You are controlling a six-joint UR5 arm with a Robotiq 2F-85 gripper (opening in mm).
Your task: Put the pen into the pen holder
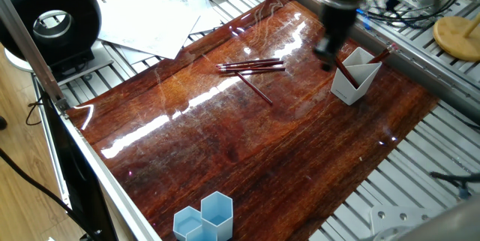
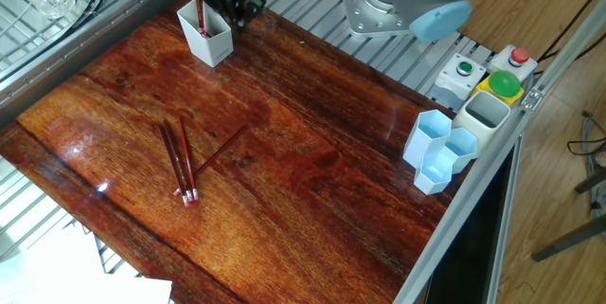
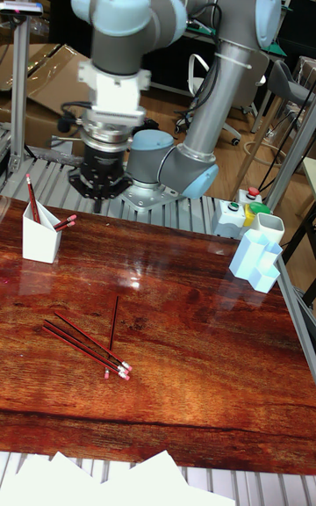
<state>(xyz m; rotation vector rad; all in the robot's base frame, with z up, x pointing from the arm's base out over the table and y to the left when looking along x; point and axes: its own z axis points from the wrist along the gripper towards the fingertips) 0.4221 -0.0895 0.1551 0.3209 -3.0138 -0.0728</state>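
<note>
Looking across the glossy dark-red wooden counter [image 1: 247, 158], I see the black two-finger pincer [image 3: 96, 192] hanging in the air beside the small white angular plastic pen holder [image 3: 40, 241], not touching it. Motion blur in one fixed view hides its fingers, so I cannot tell how far apart they stand, and I see nothing held between them. Three slim dark-red pencils stand tilted in the holder: one [image 3: 32, 200] leans against its back corner, the other [image 3: 63, 223] two poke over the rim. Four more red pencils [image 3: 88, 343] lie loose mid-counter, three nearly parallel and one angled across. A cluster of light blue hexagonal cups [image 2: 437, 153] sits well apart at the counter's edge.
</note>
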